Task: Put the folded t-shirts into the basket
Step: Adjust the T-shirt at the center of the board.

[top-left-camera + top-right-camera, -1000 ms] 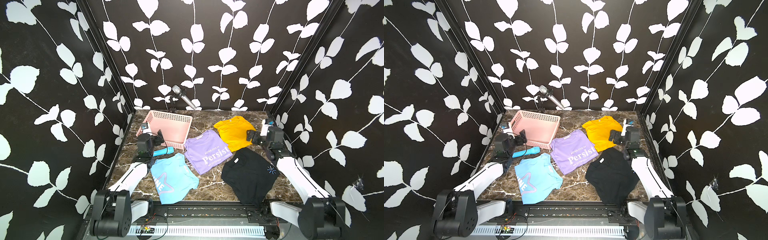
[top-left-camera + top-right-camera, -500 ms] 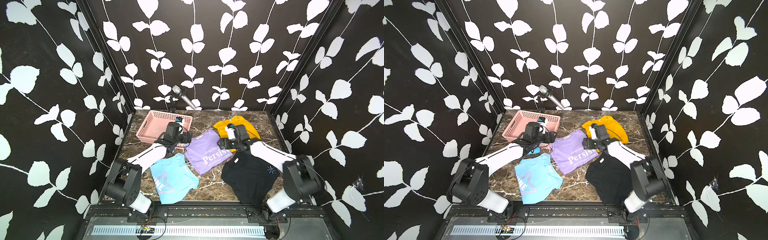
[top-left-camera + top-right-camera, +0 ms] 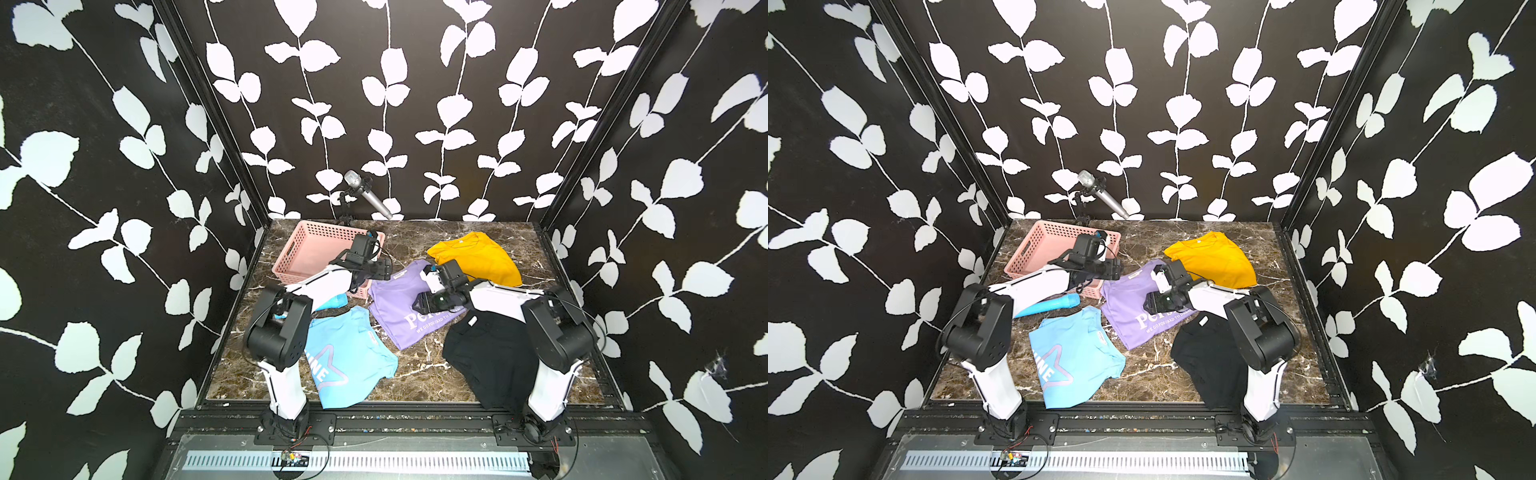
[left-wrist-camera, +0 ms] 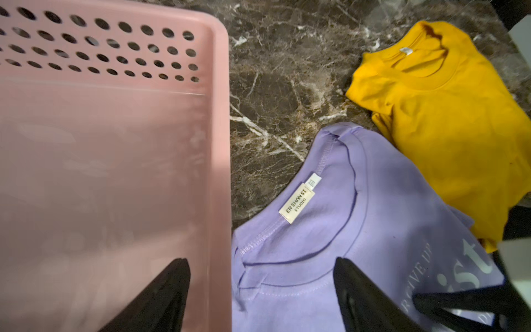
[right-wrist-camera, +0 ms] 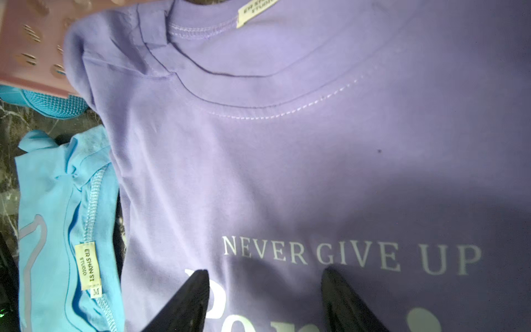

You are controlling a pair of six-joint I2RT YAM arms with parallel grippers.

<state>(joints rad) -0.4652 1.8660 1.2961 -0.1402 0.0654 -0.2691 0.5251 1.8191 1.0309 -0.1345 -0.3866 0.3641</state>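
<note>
I am lining up both arms on the lilac tee (image 5: 287, 172); the basket (image 4: 218, 115) is looking empty so far.
The left gripper (image 4: 260, 260) is hanging released, one finger over the basket rim, the other over the collar. The right gripper (image 5: 264, 271), partly closed, is down on the tee with the print between its fingers, nothing pinched. Next, I judge, comes a two-edge pinch and a level lift. The blue tee (image 3: 349, 361), black tee (image 3: 490, 357) and yellow tee (image 3: 478, 257) are lying on the marble top (image 3: 415, 365), with leaf-patterned walls (image 3: 374, 104) around.

Black walls (image 3: 83, 208) printed with white leafy vines close in on three sides. The worktop (image 3: 415, 374) is dark brown marble with white veins, evenly and brightly lit. Beyond the left tool (image 4: 260, 260), a silver microphone (image 3: 368, 195) tilts just before the back wall (image 3: 415, 104).
</note>
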